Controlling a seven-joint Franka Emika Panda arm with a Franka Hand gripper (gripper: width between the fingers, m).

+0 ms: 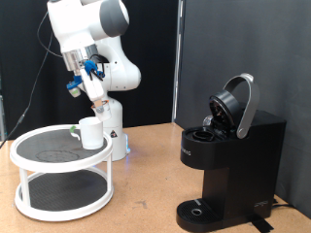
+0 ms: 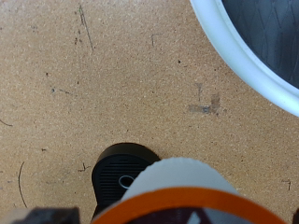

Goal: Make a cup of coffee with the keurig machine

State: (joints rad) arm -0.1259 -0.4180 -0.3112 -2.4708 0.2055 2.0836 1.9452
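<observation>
**Table** [image 1: 146, 199] – brown, speckled board, scuffed with fine dark scratches in the wrist view [image 2: 103, 84].

**Rack** [image 1: 58, 204] – white, round, two tiers with dark mesh floors, at the exterior view's left. An arc of its white rim [image 2: 245, 58] shows in the wrist view.

**Keurig** [image 1: 233, 165] – black, boxy, at the exterior view's right, well apart from the rack. Its lid [image 1: 239, 102] is raised and tilted back, leaving the pod chamber open. Nothing stands on its round drip tray [image 1: 199, 214].

**Black round part** [image 2: 120, 175] – slotted, lying on the board in the wrist view; it looks like a drip tray, but I cannot be sure.

**White object with orange band** [image 2: 192, 198] – very close to the wrist lens and partly covering the black part. It is cut off by the picture edge, but it looks like a coffee pod held in the gripper.

**Cup** [image 1: 90, 132] – white, upright on the rack's top tier, near the rim on the side facing the keurig.

**Gripper** [image 1: 95, 97] – pointing down, just above the cup. Its fingers are half open, holding the white object with the orange band, not the cup.

**Arm** [image 1: 87, 29] – white, with blue fittings near the wrist. Its base stands behind the rack.

**Backdrop** [image 1: 243, 39] – black curtain, farthest back.
</observation>
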